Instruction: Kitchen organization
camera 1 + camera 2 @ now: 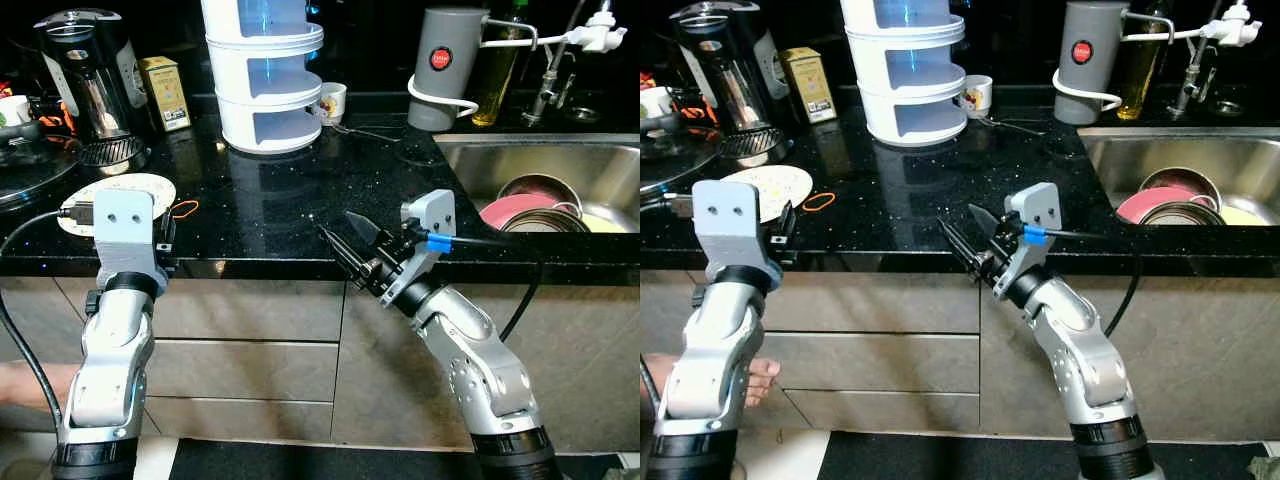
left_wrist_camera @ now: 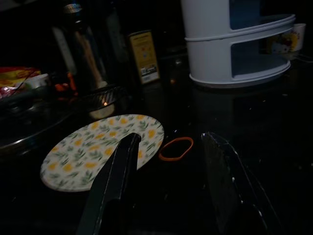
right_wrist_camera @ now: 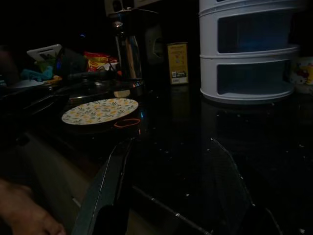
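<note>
A round flowered plate [image 1: 118,192] lies flat near the front left of the black countertop [image 1: 300,190], with an orange rubber band [image 1: 183,208] just to its right. My left gripper [image 2: 171,137] hovers at the counter's front edge just in front of the plate and band, open and holding nothing. My right gripper [image 1: 337,225] is at the front edge near the middle, pointing left across the counter, also open and holding nothing. A white three-tier organizer [image 1: 265,75] stands at the back centre with a small mug [image 1: 332,100] beside it.
A coffee maker [image 1: 90,70] and a yellow box [image 1: 165,92] stand at the back left. A grey canister [image 1: 445,65] and an oil bottle [image 1: 498,70] are at the back right. The sink [image 1: 600,160] holds several dishes. A person's hand [image 1: 760,375] is in front of the cabinets at left.
</note>
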Controlling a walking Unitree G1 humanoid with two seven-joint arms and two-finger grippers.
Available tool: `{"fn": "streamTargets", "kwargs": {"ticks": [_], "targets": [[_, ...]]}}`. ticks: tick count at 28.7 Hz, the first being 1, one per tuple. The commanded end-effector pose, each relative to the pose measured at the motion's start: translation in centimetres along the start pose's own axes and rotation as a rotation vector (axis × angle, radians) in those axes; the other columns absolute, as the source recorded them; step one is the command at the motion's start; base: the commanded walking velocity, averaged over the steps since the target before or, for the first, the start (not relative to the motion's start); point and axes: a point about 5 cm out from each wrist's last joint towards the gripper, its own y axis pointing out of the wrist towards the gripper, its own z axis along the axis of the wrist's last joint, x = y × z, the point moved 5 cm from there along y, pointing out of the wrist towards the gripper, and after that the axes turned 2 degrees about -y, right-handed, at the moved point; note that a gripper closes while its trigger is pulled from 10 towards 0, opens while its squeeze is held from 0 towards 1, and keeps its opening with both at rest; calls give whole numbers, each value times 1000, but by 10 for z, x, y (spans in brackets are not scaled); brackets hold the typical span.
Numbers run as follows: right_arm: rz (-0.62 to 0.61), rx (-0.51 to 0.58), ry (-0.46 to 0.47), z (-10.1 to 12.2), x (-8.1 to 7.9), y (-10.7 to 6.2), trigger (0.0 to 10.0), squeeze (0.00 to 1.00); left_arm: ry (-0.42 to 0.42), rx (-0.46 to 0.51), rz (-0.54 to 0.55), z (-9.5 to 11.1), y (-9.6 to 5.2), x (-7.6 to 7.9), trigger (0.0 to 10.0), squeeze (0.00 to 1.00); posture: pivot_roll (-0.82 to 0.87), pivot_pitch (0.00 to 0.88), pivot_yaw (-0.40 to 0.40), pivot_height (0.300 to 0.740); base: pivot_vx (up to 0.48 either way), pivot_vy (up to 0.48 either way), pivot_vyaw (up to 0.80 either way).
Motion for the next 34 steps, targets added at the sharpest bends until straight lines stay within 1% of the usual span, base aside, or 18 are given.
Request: {"fn": "streamTargets", "kwargs": {"ticks": [1,10,11,16,22,25,26,27,28,29,30,32,34], "targets": [[11,-14,-12,-2,-2,2,10000,0,13,-8,-7,-3,1,1,10000,0,-86,0,3,740,371,0,0],[13,-13,-12,-2,-3,2,10000,0,14,-3,-8,-1,1,1,10000,0,-85,0,3,740,368,0,0],[14,-12,-11,-2,-3,3,10000,0,0,0,-3,-1,1,2,10000,0,-83,0,4,740,0,0,0],[16,-11,-11,-2,-3,3,10000,0,7,7,8,0,0,0,10000,0,-83,0,5,740,0,0,0],[17,-10,-10,-2,-3,3,10000,0,22,3,15,0,-2,-1,10000,0,-80,0,4,740,0,0,0],[17,-10,-8,-1,-2,3,10000,0,45,-8,19,-1,-4,-3,10000,0,-78,0,2,740,0,0,0],[18,-10,-8,-1,-2,3,10000,0,82,-19,24,-3,-6,-5,10000,0,-76,0,2,740,0,0,0],[19,-11,-8,-1,-2,3,10000,0,173,-36,37,-5,-9,-11,10000,0,-74,0,1,740,0,0,0],[19,-11,-8,-1,-2,3,10000,0,218,-41,44,-5,-11,-14,10000,0,-74,0,1,740,0,0,0],[20,-12,-7,-1,-2,3,10000,0,293,-56,51,-7,-13,-19,10000,0,-72,0,0,740,0,0,0],[20,-12,-7,-2,-2,3,10000,0,343,-67,55,-9,-14,-23,10000,0,-72,0,0,740,0,0,0],[22,-13,-5,-2,-2,3,10000,0,420,-100,85,-12,-18,-37,10000,0,-63,0,-3,740,0,0,0],[24,-13,-4,-1,-2,3,10000,0,463,-133,119,-14,-22,-50,10000,0,-57,0,-5,740,0,0,0]]}}
